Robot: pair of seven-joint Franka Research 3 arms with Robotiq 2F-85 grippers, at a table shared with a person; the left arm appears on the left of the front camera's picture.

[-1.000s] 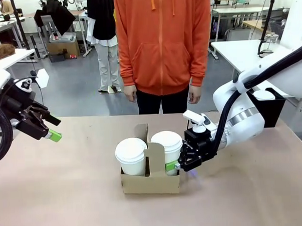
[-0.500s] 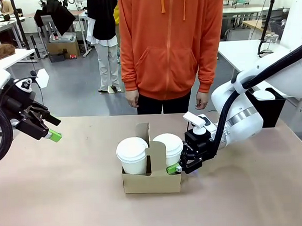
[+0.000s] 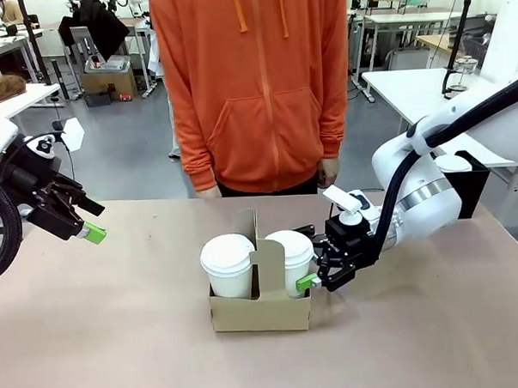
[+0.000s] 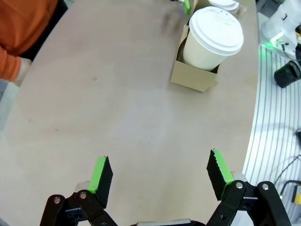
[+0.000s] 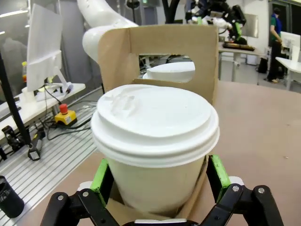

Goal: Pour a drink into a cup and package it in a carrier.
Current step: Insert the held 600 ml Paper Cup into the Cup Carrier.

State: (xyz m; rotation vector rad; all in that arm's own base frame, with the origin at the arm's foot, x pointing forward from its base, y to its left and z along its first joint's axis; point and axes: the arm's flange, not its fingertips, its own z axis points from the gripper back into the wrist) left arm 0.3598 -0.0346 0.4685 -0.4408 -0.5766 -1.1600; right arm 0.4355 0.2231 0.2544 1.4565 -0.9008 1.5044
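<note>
1. I see the carrier [image 3: 261,310] at the middle of the table [image 3: 119,337], with 2 lidded white cups in its pockets.
2. The right-hand cup [image 3: 290,260] sits with my right gripper [image 3: 315,279] around it, green pads spread to either side of its wall and not pressing it.
3. My left gripper [image 3: 86,220] hangs spread and empty, well apart at the table's left edge.
4. A person [image 3: 254,82] in an orange hoodie stands at the far side.

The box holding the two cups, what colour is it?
Brown. The carrier is plain brown cardboard, seen best in the front view.
</note>
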